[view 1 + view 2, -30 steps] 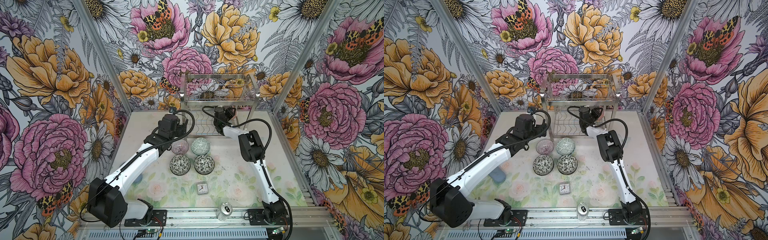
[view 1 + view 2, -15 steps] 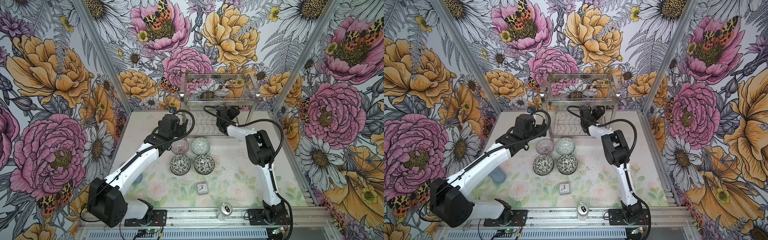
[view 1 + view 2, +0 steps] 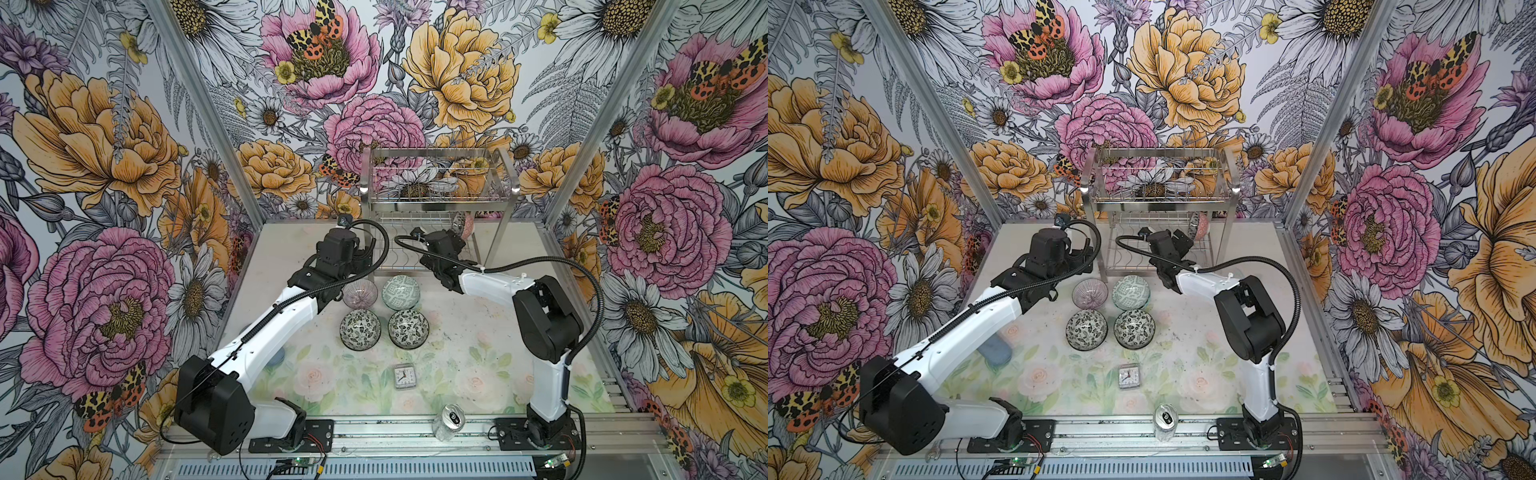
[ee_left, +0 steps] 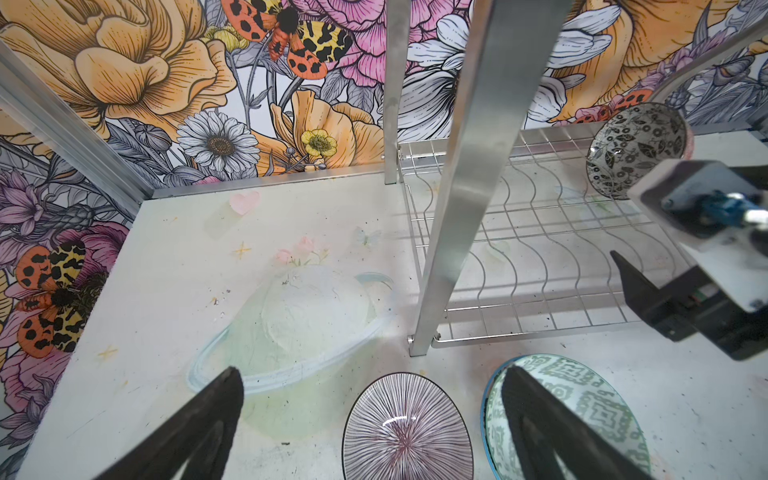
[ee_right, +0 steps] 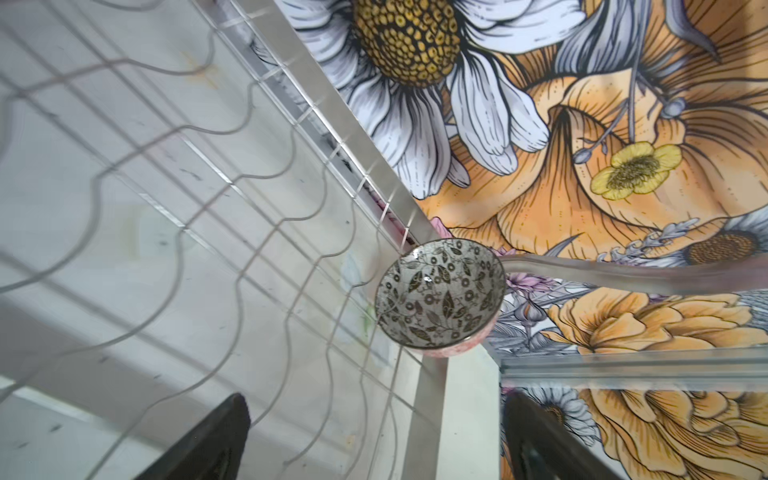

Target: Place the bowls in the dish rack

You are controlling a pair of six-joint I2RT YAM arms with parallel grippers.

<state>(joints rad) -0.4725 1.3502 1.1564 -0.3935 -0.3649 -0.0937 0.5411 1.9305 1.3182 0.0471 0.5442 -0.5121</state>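
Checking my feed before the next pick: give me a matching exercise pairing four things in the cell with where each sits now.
Things:
1 pink striped bowl
2 floral bowl in the right wrist view
3 clock
4 drink can

Places:
A upright on the front rail
B on edge in the wavy-wire tier of the dish rack
C face up on the table, near the front
D on the table below the open left gripper

Pairs: 1-D, 2-B, 3-C, 4-A
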